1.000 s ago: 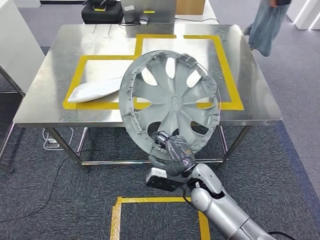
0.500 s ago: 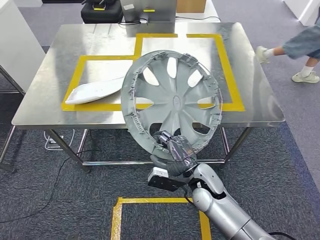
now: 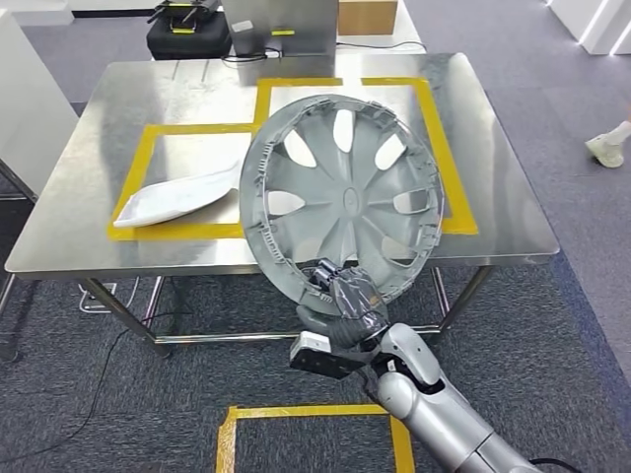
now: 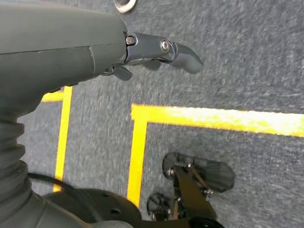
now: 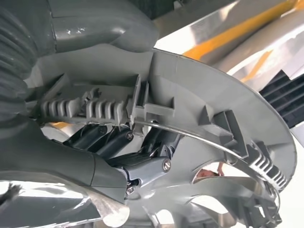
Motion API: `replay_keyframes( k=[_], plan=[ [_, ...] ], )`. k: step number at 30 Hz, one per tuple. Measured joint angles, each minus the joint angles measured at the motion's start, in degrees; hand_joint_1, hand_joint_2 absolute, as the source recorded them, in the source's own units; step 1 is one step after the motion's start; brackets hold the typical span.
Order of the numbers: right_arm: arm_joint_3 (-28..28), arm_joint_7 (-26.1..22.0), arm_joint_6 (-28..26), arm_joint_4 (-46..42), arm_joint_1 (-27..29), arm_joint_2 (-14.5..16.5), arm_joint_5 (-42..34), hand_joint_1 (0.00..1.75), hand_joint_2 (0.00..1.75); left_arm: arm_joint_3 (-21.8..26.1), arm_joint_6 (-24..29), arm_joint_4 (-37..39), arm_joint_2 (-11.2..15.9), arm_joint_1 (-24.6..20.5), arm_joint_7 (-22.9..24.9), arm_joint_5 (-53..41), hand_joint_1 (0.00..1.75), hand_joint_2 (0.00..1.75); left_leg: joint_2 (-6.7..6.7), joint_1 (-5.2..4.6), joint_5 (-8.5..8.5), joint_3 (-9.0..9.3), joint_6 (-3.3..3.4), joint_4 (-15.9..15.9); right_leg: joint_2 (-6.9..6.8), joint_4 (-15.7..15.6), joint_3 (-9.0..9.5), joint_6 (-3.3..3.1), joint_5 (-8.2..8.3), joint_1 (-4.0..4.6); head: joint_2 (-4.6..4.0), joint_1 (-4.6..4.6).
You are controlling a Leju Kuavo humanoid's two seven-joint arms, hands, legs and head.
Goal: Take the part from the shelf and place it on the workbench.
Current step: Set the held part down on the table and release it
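Observation:
A large grey wheel cover (image 3: 342,202) with spoke openings stands nearly upright in front of the steel workbench (image 3: 506,197), its upper half overlapping the tabletop in the head view. My right hand (image 3: 346,305) grips its lower rim from below, just ahead of the bench's front edge. In the right wrist view the fingers (image 5: 143,166) curl through an opening behind the ribbed rim (image 5: 201,95). My left hand (image 4: 71,47) hangs over the carpet, holding nothing, with its fingers stretched out.
A white curved panel (image 3: 178,194) lies on the bench's left side inside yellow tape (image 3: 447,148). A black case (image 3: 186,34), a grey box (image 3: 279,25) and a cardboard box (image 3: 367,15) sit beyond the far edge. A person's shoe (image 3: 606,148) is at far right.
The whole view has shifted, so the camera moved a little toward the bench. The person at the right walked away, leaving one shoe in view. My right hand still holds the wheel cover.

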Motion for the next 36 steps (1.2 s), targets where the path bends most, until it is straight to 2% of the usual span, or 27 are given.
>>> replay_keyframes(
  k=[2, 3, 5, 7, 8, 9, 10, 12, 13, 14, 16, 17, 18, 19, 21, 22, 23, 24, 25, 26, 28, 29, 30, 33, 34, 35, 36],
  plan=[
    [-0.02, 0.12, -0.16, -0.01, 0.16, 0.0, 0.12, 1.75, 1.75, 0.01, 0.01, -0.01, 0.03, 0.06, -0.01, -0.05, 0.0, 1.75, -0.07, 0.13, -0.5, 1.07, 0.5, -1.03, -0.04, 0.69, -0.12, 0.7, 0.15, -0.14, 0.0, 0.05],
    [-0.03, 0.18, -0.17, -0.01, 0.22, 0.0, 0.13, 1.75, 1.75, 0.01, 0.01, -0.01, 0.07, 0.12, -0.04, -0.09, 0.0, 1.75, -0.09, 0.29, -0.69, 1.77, 0.81, -1.42, -0.09, 2.19, -0.85, 1.01, 0.04, -0.18, 0.0, 0.13],
    [-0.02, 0.23, -0.17, -0.02, 0.22, 0.0, 0.24, 1.75, 1.75, 0.01, -0.01, -0.01, 0.13, 0.04, -0.1, -0.19, 0.0, 1.75, -0.11, 0.53, -1.21, 2.94, 1.22, -1.85, -0.18, 7.95, -4.46, 1.47, -1.25, -0.28, 0.0, 0.36],
    [0.01, 0.25, -0.16, -0.01, 0.29, 0.0, 0.39, 1.75, 1.75, 0.0, -0.05, 0.0, 0.05, -0.05, -0.11, -0.31, 0.0, 1.75, -0.12, 0.59, -2.02, 3.72, 1.32, -1.88, -0.22, 14.63, -9.55, 1.91, -3.45, -0.42, 0.0, 0.45],
    [0.01, 0.28, -0.16, 0.01, 0.37, 0.0, 0.43, 1.75, 1.75, -0.01, -0.07, 0.0, 0.0, -0.01, -0.11, -0.34, 0.0, 1.75, -0.13, 0.61, -2.53, 4.29, 1.28, -1.88, -0.23, 16.2, -11.44, 2.06, -3.96, -0.49, 0.0, 0.46],
    [-0.01, 0.35, -0.16, 0.02, 0.43, 0.0, 0.41, 1.75, 1.75, 0.0, -0.06, 0.0, -0.05, 0.07, -0.11, -0.37, 0.0, 1.75, -0.15, 0.66, -3.11, 5.03, 1.18, -1.88, -0.26, 15.87, -12.4, 2.17, -3.42, -0.56, 0.0, 0.47],
    [-0.03, 0.41, -0.16, 0.02, 0.46, 0.0, 0.39, 1.75, 1.75, 0.01, -0.05, 0.0, -0.07, 0.14, -0.11, -0.37, 0.0, 1.75, -0.16, 0.74, -3.77, 5.93, 1.02, -1.88, -0.32, 13.57, -12.31, 2.21, -1.69, -0.63, 0.0, 0.49],
    [-0.06, 0.48, -0.16, 0.05, 0.45, -0.01, 0.44, 1.75, 1.75, 0.02, -0.04, 0.0, -0.07, 0.15, -0.11, -0.37, 0.0, 1.75, -0.15, 0.83, -5.24, 7.66, 0.49, -1.85, -0.66, 6.36, -10.65, 2.23, 3.77, -0.66, 0.0, 0.5],
    [-0.03, 0.48, -0.16, 0.08, 0.36, -0.01, 0.53, 1.75, 1.75, 0.02, -0.03, 0.0, -0.06, 0.04, -0.11, -0.38, 0.0, 1.75, -0.12, 0.81, -5.85, 8.1, 0.15, -1.91, -0.84, 3.62, -9.78, 1.94, 5.31, -0.58, 0.0, 0.52],
    [-0.01, 0.5, -0.16, 0.08, 0.29, -0.01, 0.69, 1.75, 1.75, 0.02, -0.03, 0.0, -0.04, -0.08, -0.1, -0.39, 0.0, 1.75, -0.07, 0.76, -6.33, 8.31, -0.21, -2.06, -0.94, 2.05, -9.31, 1.45, 6.3, -0.46, 0.0, 0.49],
    [-0.01, 0.7, -0.17, 0.1, 0.23, -0.02, 1.04, 1.75, 1.75, 0.02, -0.02, 0.0, -0.06, -0.21, -0.08, -0.43, 0.0, 1.75, -0.02, 0.69, -6.69, 8.78, -0.87, -2.47, -0.91, 1.43, -8.79, 0.17, 5.78, -0.28, 0.0, 0.46],
    [-0.05, 0.84, -0.17, 0.11, 0.29, -0.03, 1.14, 1.75, 1.75, 0.02, -0.02, 0.0, -0.06, -0.21, -0.05, -0.45, 0.0, 1.75, -0.01, 0.71, -6.7, 8.91, -1.12, -2.25, -0.83, 1.28, -8.46, -0.25, 5.85, -0.33, 0.0, 0.4],
    [-0.12, 0.98, -0.17, 0.16, 0.33, -0.05, 1.18, 1.75, 1.75, 0.02, -0.01, 0.0, -0.07, -0.21, -0.04, -0.48, 0.0, 1.75, -0.02, 0.72, -6.4, 8.36, -1.26, -0.85, -0.81, 1.09, -7.97, -0.59, 5.55, -0.39, 0.0, 0.37],
    [-0.19, 1.05, -0.17, 0.21, 0.32, -0.05, 1.18, 1.75, 1.75, 0.02, -0.01, 0.0, -0.07, -0.23, -0.02, -0.51, 0.0, 1.75, -0.03, 0.73, -6.19, 6.87, -1.31, 1.74, -0.77, 0.91, -7.39, -0.87, 5.25, -0.46, 0.0, 0.34],
    [-0.25, 1.11, -0.16, 0.3, 0.3, -0.07, 1.39, 1.75, 1.75, 0.01, -0.01, 0.0, -0.07, -0.21, -0.02, -0.61, 0.0, 1.75, -0.03, 0.66, -7.22, 1.66, -1.31, 9.57, -0.69, 0.72, -6.23, -1.27, 4.5, -0.44, 0.0, 0.25],
    [-0.21, 1.16, -0.14, 0.37, 0.27, -0.06, 1.63, 1.75, 1.75, 0.01, -0.01, 0.0, -0.07, -0.14, -0.02, -0.71, 0.0, 1.75, -0.03, 0.59, -8.85, -0.92, -1.3, 12.75, -0.6, 0.71, -5.6, -1.38, 4.04, -0.36, 0.0, 0.24],
    [-0.16, 1.3, -0.07, 0.49, 0.19, -0.06, 1.97, 1.75, 1.75, 0.01, -0.04, 0.0, -0.07, -0.05, -0.03, -0.87, 0.0, 1.75, -0.03, 0.51, -10.73, -2.98, -1.29, 14.53, -0.47, 0.71, -4.81, -1.47, 3.49, -0.25, 0.0, 0.22],
    [-0.11, 1.5, 0.08, 0.64, 0.02, -0.05, 2.3, 1.75, 1.75, 0.01, -0.09, 0.0, -0.07, 0.01, -0.04, -1.11, 0.0, 1.75, -0.03, 0.44, -12.0, -4.26, -1.21, 14.61, -0.31, 0.71, -3.9, -1.54, 2.85, -0.11, 0.0, 0.24],
    [-0.08, 1.74, 0.35, 0.85, -0.3, -0.04, 2.63, 1.75, 1.75, 0.01, -0.19, 0.0, -0.07, 0.02, -0.07, -1.39, 0.0, 1.75, -0.03, 0.36, -11.91, -4.82, -1.02, 13.14, -0.16, 0.71, -2.9, -1.59, 2.16, 0.06, 0.0, 0.22],
    [-0.07, 1.98, 0.8, 1.08, -0.86, -0.03, 2.96, 1.75, 1.75, -0.02, -0.36, 0.0, -0.07, -0.03, -0.09, -1.77, 0.0, 1.75, -0.04, 0.23, -9.86, -4.83, -0.65, 10.35, -0.04, 0.71, -1.88, -1.62, 1.44, 0.25, 0.0, 0.23],
    [0.03, 2.35, 1.92, 1.69, -2.68, 0.09, 3.49, 1.75, 1.75, -0.13, -0.69, 0.0, 0.03, -0.24, -0.1, -2.56, 0.0, 1.75, -0.24, -0.34, -1.8, -4.43, 0.49, 3.76, 0.18, 0.76, -0.7, -1.56, 0.14, 0.49, 0.0, 0.35],
    [0.09, 2.51, 2.41, 2.06, -3.86, 0.23, 3.71, 1.75, 1.75, -0.22, -0.8, 0.01, 0.07, -0.43, -0.07, -2.92, 0.0, 1.75, -0.36, -0.68, 1.51, -4.26, 0.86, 1.59, 0.36, 0.8, -0.41, -1.35, -0.37, 0.52, 0.0, 0.44],
    [0.16, 2.62, 2.76, 2.39, -5.02, 0.37, 3.84, 1.75, 1.75, -0.31, -0.83, 0.01, 0.09, -0.63, -0.03, -3.13, 0.0, 1.75, -0.5, -0.99, 3.44, -4.21, 1.11, 0.49, 0.53, 0.76, -0.33, -1.04, -0.7, 0.44, 0.0, 0.5],
    [0.28, 2.77, 3.15, 3.0, -7.27, 0.71, 4.01, 1.75, 1.75, -0.48, -0.81, 0.02, -0.03, -1.22, 0.07, -3.4, 0.0, 1.75, -0.61, -0.97, 3.96, -3.35, 1.36, -0.7, 0.49, 0.47, 0.03, 0.07, -1.47, 0.3, 0.0, 0.54],
    [0.32, 2.78, 3.18, 3.16, -7.66, 0.77, 4.01, 1.75, 1.75, -0.51, -0.82, 0.02, -0.04, -1.38, 0.08, -3.44, 0.0, 1.75, -0.6, -0.77, 3.94, -2.94, 1.53, -1.2, 0.29, 1.53, -0.48, 0.41, -2.22, 0.31, 0.0, 0.58],
    [0.37, 2.76, 3.2, 3.34, -8.0, 0.81, 4.04, 1.75, 1.75, -0.52, -0.82, 0.02, -0.07, -1.52, 0.08, -3.45, 0.0, 1.75, -0.58, -0.57, 3.88, -2.59, 1.71, -1.6, 0.11, 3.94, -1.79, 0.77, -3.43, 0.28, 0.0, 0.63],
    [0.44, 2.74, 3.28, 3.54, -8.29, 0.81, 4.14, 1.75, 1.75, -0.54, -0.84, 0.02, -0.08, -1.64, 0.09, -3.51, 0.0, 1.75, -0.59, -0.52, 3.72, -2.42, 1.85, -1.74, -0.05, 7.56, -3.89, 1.11, -4.86, 0.15, 0.0, 0.65]
  ],
)
